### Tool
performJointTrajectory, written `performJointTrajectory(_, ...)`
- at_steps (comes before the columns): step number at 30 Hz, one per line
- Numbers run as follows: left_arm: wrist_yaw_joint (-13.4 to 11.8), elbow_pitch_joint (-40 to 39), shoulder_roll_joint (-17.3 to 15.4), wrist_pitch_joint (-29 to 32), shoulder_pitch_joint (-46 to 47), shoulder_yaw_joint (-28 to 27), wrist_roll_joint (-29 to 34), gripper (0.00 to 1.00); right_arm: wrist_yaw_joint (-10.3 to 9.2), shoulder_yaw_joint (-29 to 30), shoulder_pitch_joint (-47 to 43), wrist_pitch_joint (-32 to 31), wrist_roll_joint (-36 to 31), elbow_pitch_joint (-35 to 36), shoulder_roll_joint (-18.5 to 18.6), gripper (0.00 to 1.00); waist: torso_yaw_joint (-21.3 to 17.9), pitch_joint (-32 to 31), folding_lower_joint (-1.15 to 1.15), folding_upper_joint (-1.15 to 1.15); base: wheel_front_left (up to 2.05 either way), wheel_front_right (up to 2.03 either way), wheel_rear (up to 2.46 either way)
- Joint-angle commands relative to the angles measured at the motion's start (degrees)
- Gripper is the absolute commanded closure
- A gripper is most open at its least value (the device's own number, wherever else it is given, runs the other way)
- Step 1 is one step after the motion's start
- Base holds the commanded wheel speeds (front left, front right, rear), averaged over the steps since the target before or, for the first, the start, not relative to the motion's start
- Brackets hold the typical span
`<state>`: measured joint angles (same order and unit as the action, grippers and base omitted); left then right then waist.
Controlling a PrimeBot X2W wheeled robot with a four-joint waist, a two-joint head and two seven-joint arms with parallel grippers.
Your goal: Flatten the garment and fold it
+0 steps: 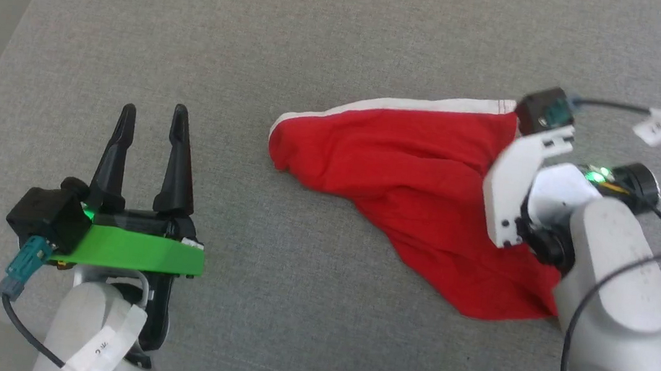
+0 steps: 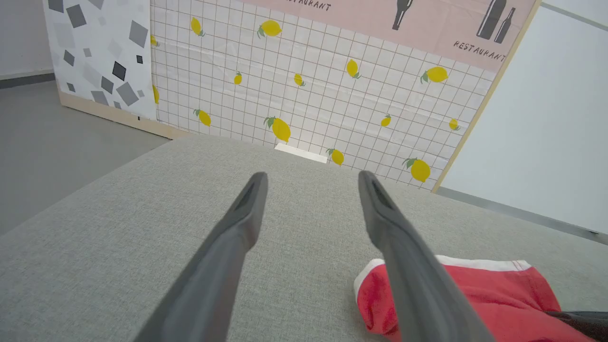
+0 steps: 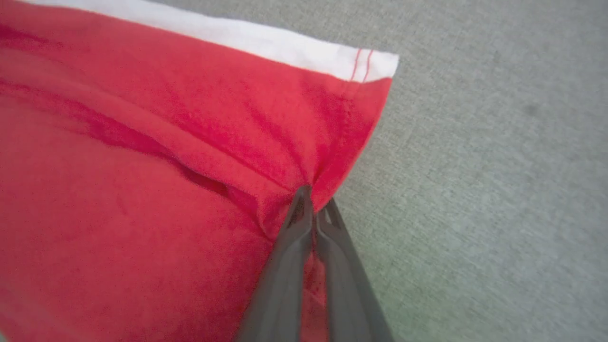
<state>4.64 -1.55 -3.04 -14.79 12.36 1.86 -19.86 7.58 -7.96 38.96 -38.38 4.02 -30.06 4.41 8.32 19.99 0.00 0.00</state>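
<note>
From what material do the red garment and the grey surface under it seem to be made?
The garment: soft matte cloth, perhaps cotton knit; it gathers into folds where the right end effector pinches its edge. The grey surface: matte woven fabric with a fine flecked weave, probably upholstery; the rounded corner hints at padding, not certain.

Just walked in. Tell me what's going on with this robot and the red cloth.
The robot's right end effector is shut on the red garment, pinching its edge near the white-trimmed corner so the cloth puckers there. The garment lies rumpled on the grey padded surface, neither flat nor folded yet. The left end effector is open, over bare surface to the garment's left, holding nothing.
</note>
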Motion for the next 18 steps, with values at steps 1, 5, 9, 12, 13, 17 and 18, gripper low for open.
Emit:
performJointTrajectory(1, -0.17, 0.21, 0.15, -0.20, -0.20, -0.24, 0.06, 0.00, -0.09, 1.24, -2.43, 2.52, -1.02, 0.99, 0.98, 1.00, -1.17, -1.33, 0.00, 0.00, 0.00, 0.00, 0.00)
performJointTrajectory(5, 0.00, 0.80, 0.16, -0.20, -1.13, -0.78, 0.60, 0.00, -0.09, 5.15, -5.86, 8.66, -3.79, 5.94, 2.33, 1.00, -2.84, -3.38, 0.00, 0.00, 0.00, 0.00, 0.00)
performJointTrajectory(9, 0.24, 1.42, 0.16, -0.20, -2.36, -1.28, 0.98, 0.00, -0.09, 10.03, -10.83, 11.15, -6.26, 10.86, 3.69, 1.00, -4.75, -5.52, 0.00, 0.00, 0.00, 0.00, 0.00)
performJointTrajectory(12, 0.56, 1.98, 0.16, -0.20, -3.27, -1.34, 1.37, 0.00, -0.09, 14.64, -15.73, 10.92, -6.42, 13.91, 3.40, 1.00, -6.17, -7.13, 0.00, 0.00, 0.00, 0.00, 0.00)
performJointTrajectory(13, 0.64, 2.03, 0.16, -0.20, -3.46, -1.36, 1.52, 0.00, -0.09, 16.21, -17.18, 10.54, -6.14, 14.63, 2.95, 1.00, -6.49, -7.47, 0.00, 0.00, 0.00, 0.00, 0.00)
performJointTrajectory(17, 0.94, 2.35, 0.16, -0.20, -4.24, -1.49, 2.00, 0.00, -0.09, 24.27, -22.93, 8.39, -4.15, 15.66, 0.32, 1.00, -7.94, -8.97, 0.00, 0.00, 0.00, 0.00, 0.00)
performJointTrajectory(18, 1.07, 2.51, 0.16, -0.20, -4.44, -1.48, 2.22, 0.00, -0.09, 26.69, -24.44, 7.50, -3.48, 15.28, -0.39, 1.00, -8.33, -9.35, 0.00, 0.00, 0.00, 0.00, 0.00)
